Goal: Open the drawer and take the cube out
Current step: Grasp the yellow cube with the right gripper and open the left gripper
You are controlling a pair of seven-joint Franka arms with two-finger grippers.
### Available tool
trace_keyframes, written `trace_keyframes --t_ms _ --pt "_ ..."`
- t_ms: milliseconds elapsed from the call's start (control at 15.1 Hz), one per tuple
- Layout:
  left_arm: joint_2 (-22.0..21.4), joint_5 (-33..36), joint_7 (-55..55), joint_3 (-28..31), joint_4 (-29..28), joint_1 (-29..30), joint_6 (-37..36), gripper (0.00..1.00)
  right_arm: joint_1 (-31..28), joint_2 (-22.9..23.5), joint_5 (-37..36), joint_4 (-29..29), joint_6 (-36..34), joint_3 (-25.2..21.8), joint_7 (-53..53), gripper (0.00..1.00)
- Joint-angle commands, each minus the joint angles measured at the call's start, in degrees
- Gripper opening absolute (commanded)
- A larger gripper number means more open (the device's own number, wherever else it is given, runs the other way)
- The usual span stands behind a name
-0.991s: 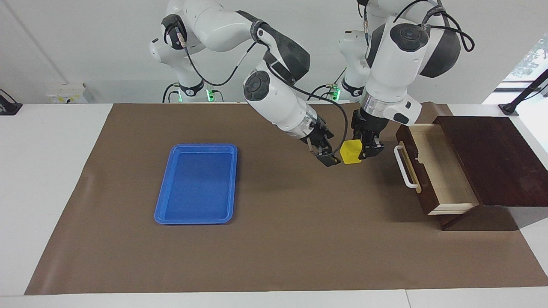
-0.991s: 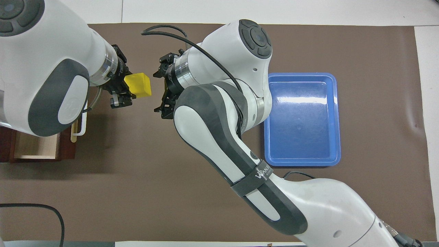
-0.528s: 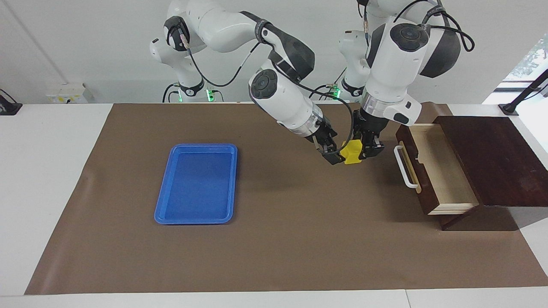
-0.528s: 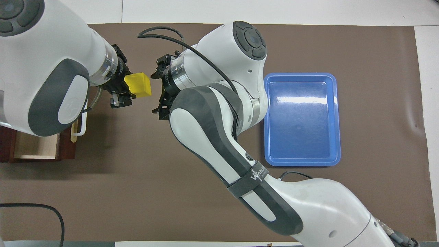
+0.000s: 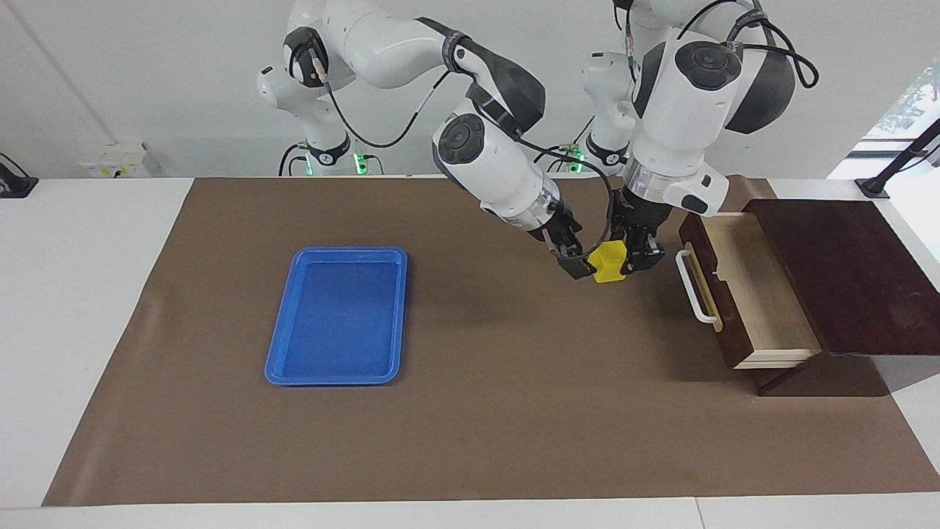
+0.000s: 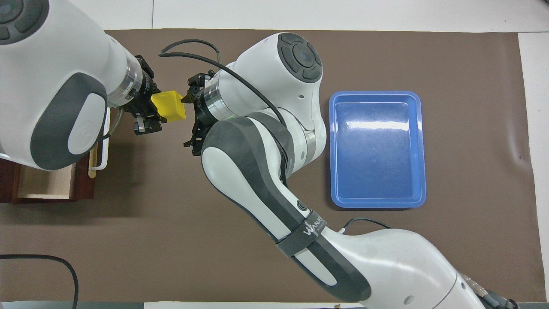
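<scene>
The yellow cube [image 5: 609, 262] [image 6: 168, 105] hangs above the brown mat, beside the drawer's front, with my left gripper [image 5: 633, 258] [image 6: 146, 113] shut on it. My right gripper [image 5: 585, 262] [image 6: 188, 118] is open and level with the cube, and its fingers reach the cube's free side. Whether they touch it I cannot tell. The dark wooden drawer [image 5: 756, 294] [image 6: 45, 182] stands pulled out of its box [image 5: 844, 272] at the left arm's end of the table. Its pale inside is bare and its white handle [image 5: 694, 286] faces the cube.
A flat blue tray [image 5: 341, 316] [image 6: 377, 150] lies on the brown mat [image 5: 499, 411] toward the right arm's end of the table, with nothing in it. Both arms crowd the space over the mat next to the drawer.
My right gripper has moved slightly closer to the cube. The left gripper and cube have shifted only slightly.
</scene>
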Motion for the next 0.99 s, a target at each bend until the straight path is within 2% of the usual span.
trace_keyframes --t_ms 0,264,925 --pt "-1.19 -0.88 -0.14 0.17 -1.37 -0.7 1.08 0.0 -0.35 1.85 -0.93 2.48 0.35 0.45 1.11 1.0" --pt "-1.19 -0.88 0.03 0.17 -1.29 -0.61 0.99 0.0 -1.4 3.96 -0.93 7.31 -0.97 0.54 1.2 1.0" --pt "-1.19 -0.88 -0.23 0.08 -1.37 -0.7 0.73 0.0 -0.7 4.58 -0.84 7.84 0.35 1.07 1.37 1.0"
